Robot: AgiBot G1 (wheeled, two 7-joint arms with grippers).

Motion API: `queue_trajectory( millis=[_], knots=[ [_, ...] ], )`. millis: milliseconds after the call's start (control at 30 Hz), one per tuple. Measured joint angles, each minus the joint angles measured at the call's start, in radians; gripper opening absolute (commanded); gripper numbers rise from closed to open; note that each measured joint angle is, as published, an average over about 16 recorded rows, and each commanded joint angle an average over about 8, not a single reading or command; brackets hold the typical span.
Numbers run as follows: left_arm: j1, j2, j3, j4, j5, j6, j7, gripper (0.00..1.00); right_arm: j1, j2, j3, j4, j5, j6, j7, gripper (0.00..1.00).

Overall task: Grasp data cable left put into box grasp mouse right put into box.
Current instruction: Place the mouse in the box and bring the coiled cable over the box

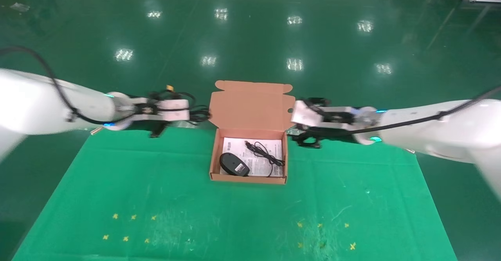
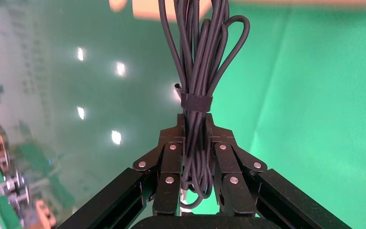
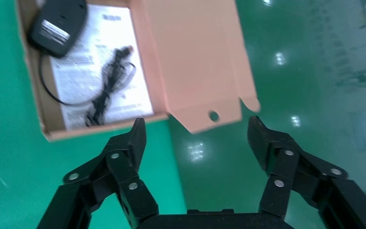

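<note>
Beside the box [image 1: 250,108], left end effector [image 2: 196,157] grips data cable [image 2: 200,62]

Left claw [image 2: 195,143] clamped shut, right claw [image 3: 198,136] spread wide.

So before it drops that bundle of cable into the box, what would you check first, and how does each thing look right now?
1. Grip on the data cable: ok, the left gripper is shut on the bundle just below its strap.
2. Box open: ok, flap lid stands up.
3. Room inside: ok, some left; the mouse and its cord already lie on the printed sheet.
4. Left gripper over the box: not ok, it hangs beside the lid, off the table's far edge.
5. Right gripper out of the way: ok, open, empty, beside the box.
</note>
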Motion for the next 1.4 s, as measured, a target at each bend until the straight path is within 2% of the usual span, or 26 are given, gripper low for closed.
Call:
queue_trajectory(
  millis=[267,467,800,1133,1167,1400],
  knots=[
    [0.048,0.129,-0.032,0.181,-0.123,-0.133,0.206,0.00,0.007,0.105,0.009,0.066,-0.004,-0.008,0.030,1.00],
    [0.084,0.183,-0.043,0.244,-0.209,-0.201,0.333,0.00,0.009,0.176,0.012,0.118,-0.008,-0.018,0.055,1.00],
    [0.136,0.199,-0.019,0.224,-0.333,-0.248,0.465,0.00,0.003,0.275,0.018,0.206,-0.006,-0.038,0.093,1.00],
    [0.155,0.199,0.026,0.193,-0.424,-0.236,0.543,0.00,-0.008,0.317,0.016,0.265,-0.011,-0.037,0.127,1.00],
    [0.155,0.199,0.030,0.192,-0.432,-0.234,0.548,0.10,-0.009,0.318,0.016,0.269,-0.013,-0.036,0.130,1.00],
    [0.158,0.199,0.054,0.187,-0.467,-0.222,0.577,0.97,-0.012,0.325,0.013,0.285,-0.019,-0.031,0.144,1.00]
  ],
)
